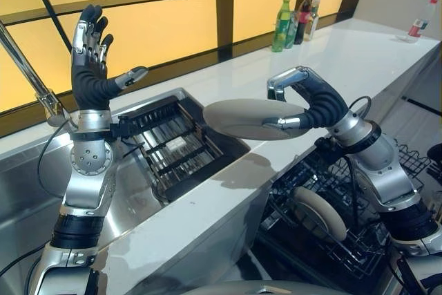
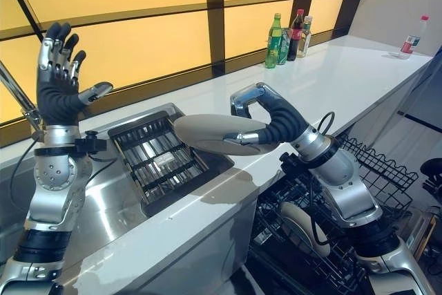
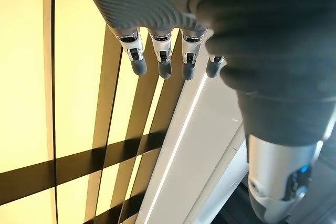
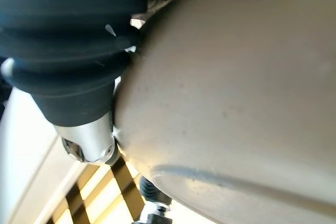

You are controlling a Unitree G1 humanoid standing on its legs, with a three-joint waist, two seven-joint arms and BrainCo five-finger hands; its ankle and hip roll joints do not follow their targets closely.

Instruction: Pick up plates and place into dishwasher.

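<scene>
My right hand [image 1: 314, 105] pinches the rim of a beige plate [image 1: 245, 118], held nearly flat in the air over the white counter's front edge, beside the sink. The plate's pale surface [image 4: 236, 93] lies right against that hand. Below it the open dishwasher's black wire rack [image 1: 324, 240] holds another beige plate [image 1: 319, 212] standing on edge. My left hand [image 1: 90, 53] is raised high above the sink's left side, fingers straight and spread, holding nothing; its fingertips [image 3: 163, 66] point up at the window.
A steel sink [image 1: 131, 198] holds a black slotted drain tray [image 1: 176, 146]. A tap [image 1: 31, 81] rises at the left. Three bottles [image 1: 297, 22] stand at the back of the counter by the amber windows, another small bottle [image 1: 420, 22] at the far right.
</scene>
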